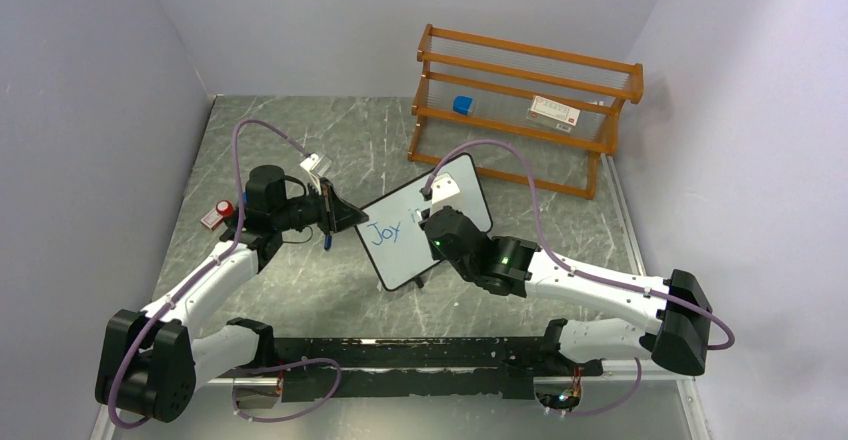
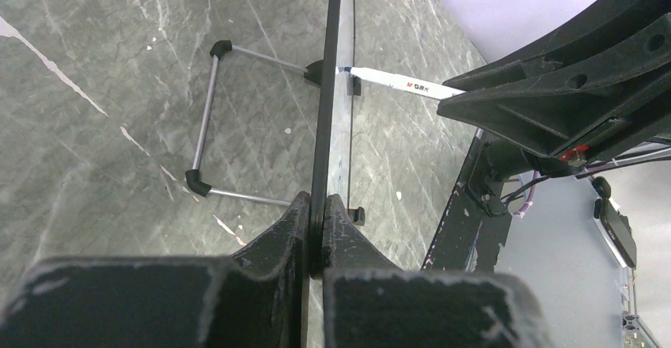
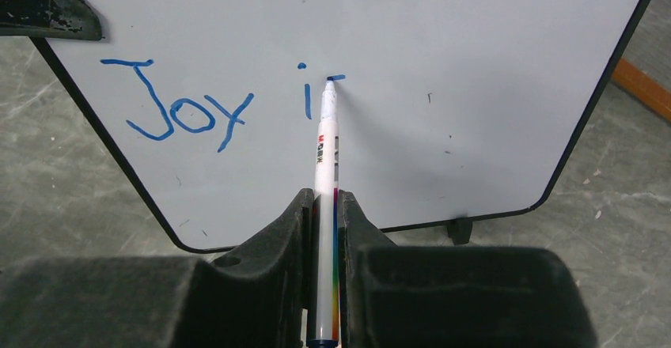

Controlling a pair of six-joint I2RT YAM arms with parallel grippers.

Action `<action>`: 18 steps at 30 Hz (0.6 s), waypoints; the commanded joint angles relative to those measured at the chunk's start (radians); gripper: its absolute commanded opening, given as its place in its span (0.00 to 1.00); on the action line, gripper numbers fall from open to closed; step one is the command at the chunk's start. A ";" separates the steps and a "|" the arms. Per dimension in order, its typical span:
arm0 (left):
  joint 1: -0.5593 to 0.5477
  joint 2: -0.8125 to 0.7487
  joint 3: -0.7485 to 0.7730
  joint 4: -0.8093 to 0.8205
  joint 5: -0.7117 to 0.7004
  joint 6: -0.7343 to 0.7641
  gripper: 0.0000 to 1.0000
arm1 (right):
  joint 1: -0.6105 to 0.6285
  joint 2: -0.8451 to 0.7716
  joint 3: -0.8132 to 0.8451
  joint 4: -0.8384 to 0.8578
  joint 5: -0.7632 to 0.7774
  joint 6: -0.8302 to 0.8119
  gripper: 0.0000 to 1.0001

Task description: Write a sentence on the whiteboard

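Blue sentence [image 3: 235,122] reads "Joy i" at ten o'clock on the whiteboard [image 3: 475,87], centre of the bench [image 1: 300,140]; left jaws clamped on its edge, right jaws clamped on the marker [image 3: 325,158], I want light pressure, curving the s toward six o'clock.

Board face: the whiteboard [image 3: 443,126] runs off the top of the right wrist view; it is edge-on in the left wrist view, writing side a thin sliver.
Writing: in the top view, the right gripper [image 1: 428,222] covers the sentence [image 1: 386,232] past "Joy i".
Barrel print: lettering on the marker [image 3: 324,166] is too small to read.
Rack contents: blue piece [image 1: 462,105] and white box [image 1: 555,112] on the rack [image 1: 530,52] are too small to identify.
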 commanded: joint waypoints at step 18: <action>0.016 0.029 -0.011 -0.048 -0.091 0.052 0.05 | -0.007 -0.023 -0.030 -0.042 -0.018 0.002 0.00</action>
